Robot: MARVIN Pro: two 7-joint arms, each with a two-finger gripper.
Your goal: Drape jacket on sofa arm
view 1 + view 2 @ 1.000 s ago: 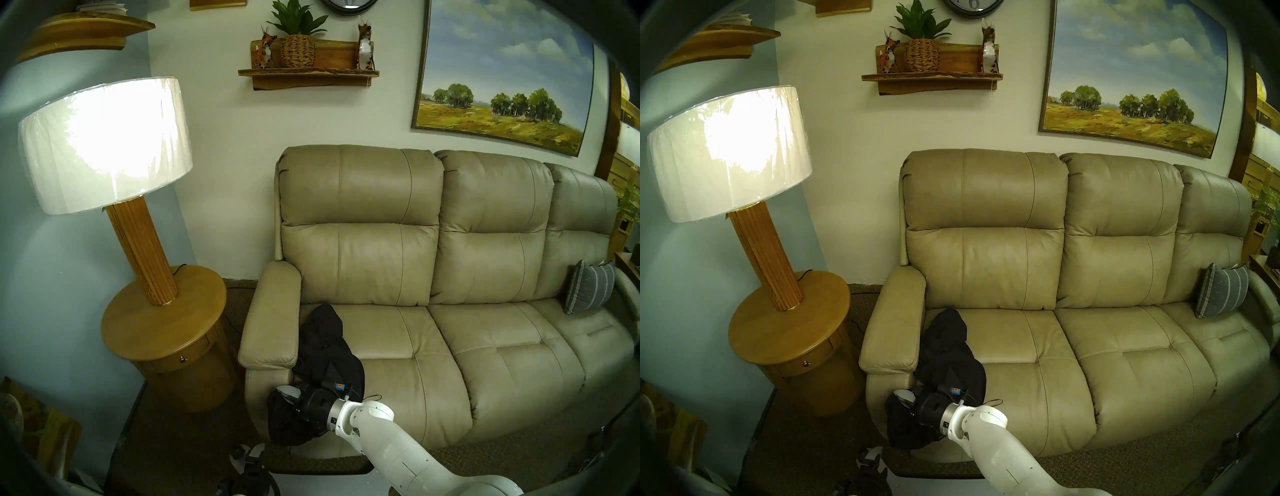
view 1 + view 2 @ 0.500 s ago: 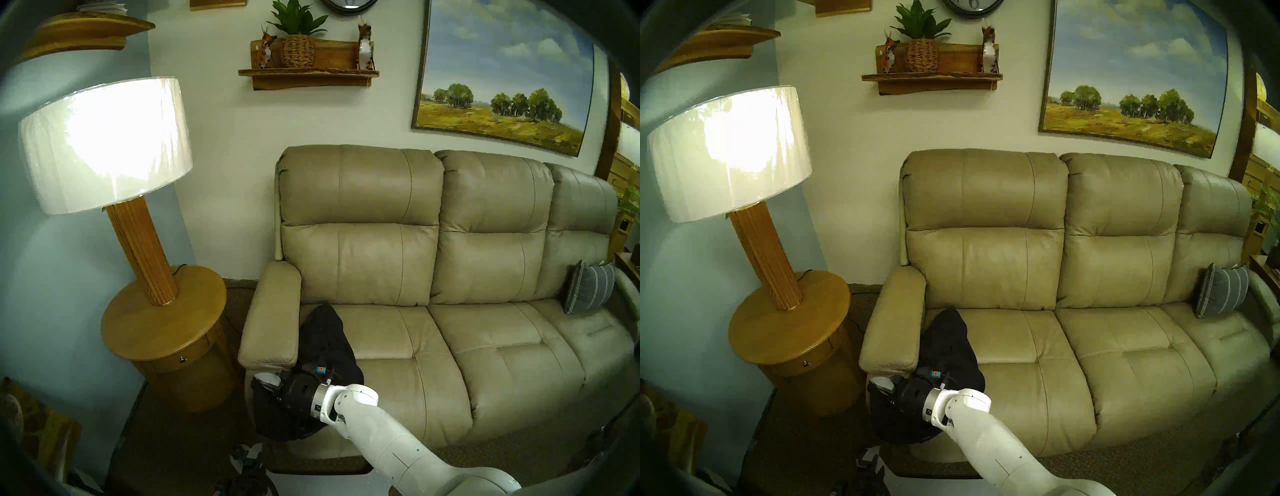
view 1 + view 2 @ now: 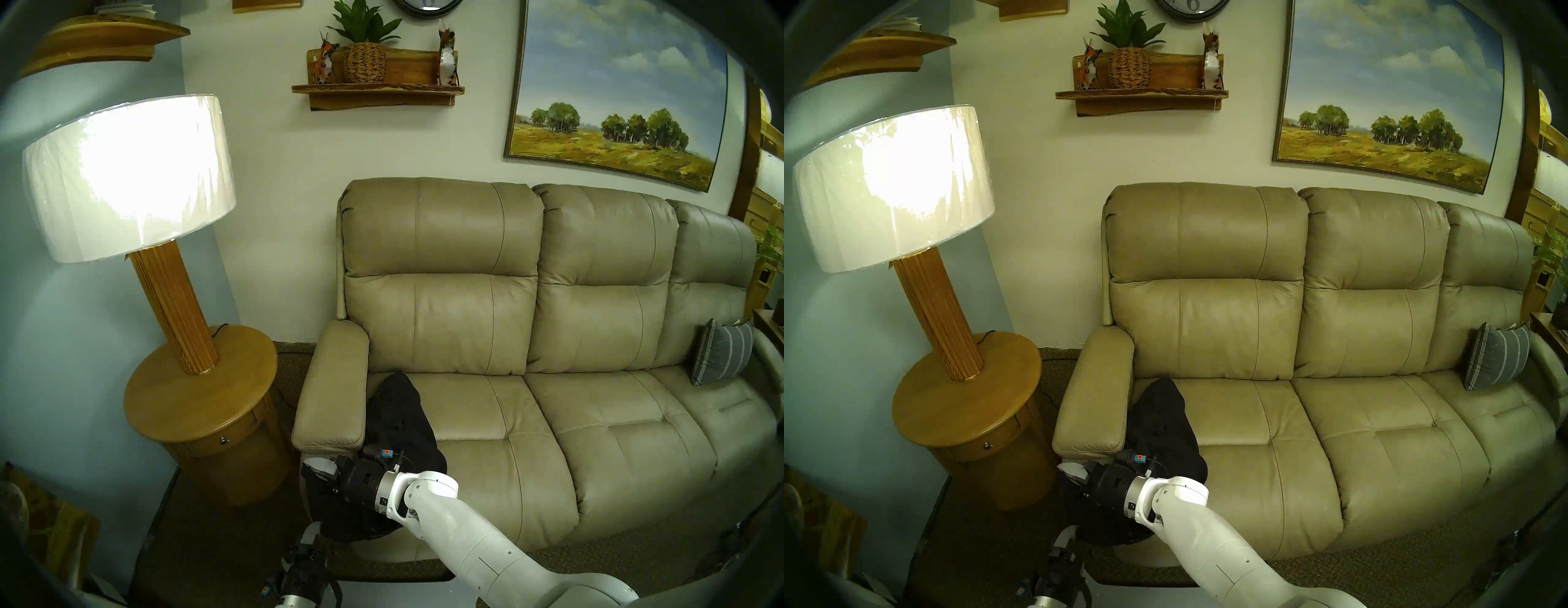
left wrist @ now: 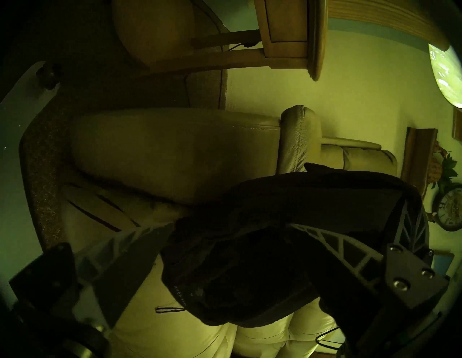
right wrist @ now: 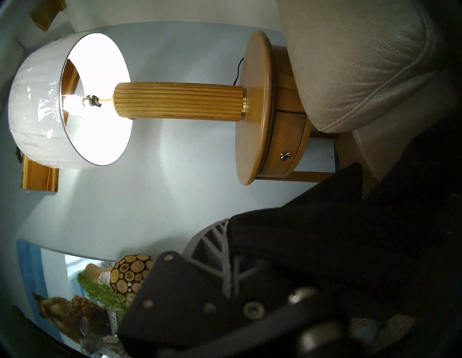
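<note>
Right end effector [image 3: 316, 469] pinches the jacket [image 3: 399, 418] just below the sofa arm [image 3: 333, 403]'s front. The armrest runs up and away; left end effector [image 3: 307, 545], spread, rises from lower down.

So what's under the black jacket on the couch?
The jacket lies on the left seat cushion, beside the sofa arm, and spills over the cushion's front edge. Anything else beneath it is covered by the cloth, so that cannot be told.

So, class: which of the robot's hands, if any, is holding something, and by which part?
The right hand is shut on the black jacket, pinching a bunched fold near its front end. The left hand is open and holds nothing.
</note>
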